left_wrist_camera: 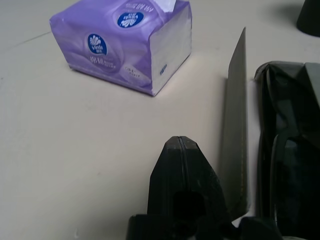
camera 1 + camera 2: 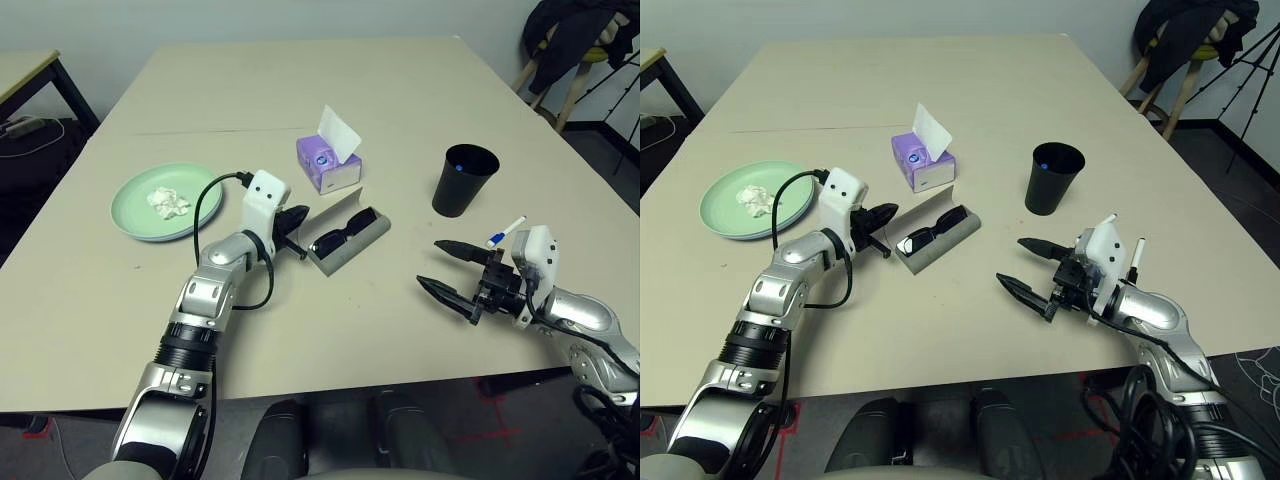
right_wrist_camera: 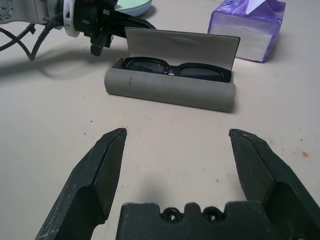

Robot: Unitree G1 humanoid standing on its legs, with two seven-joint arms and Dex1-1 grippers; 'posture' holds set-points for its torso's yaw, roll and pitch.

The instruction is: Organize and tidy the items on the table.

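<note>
We look forward and steeply down from the robot's head through both eyes, taking in the worktop (image 2: 380, 320) from its near edge to its far one. From the left wrist we look close along the gripper (image 1: 182, 165), past the open glasses case (image 1: 235, 130) to the tissue box (image 1: 120, 45). From the right wrist, a little farther back, we face left across the worktop, sharing the case and box with the left wrist's view.

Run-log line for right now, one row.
left gripper: shut, beside open grey glasses case | black sunglasses: in case | right gripper: open, empty | purple tissue box: behind case
</note>
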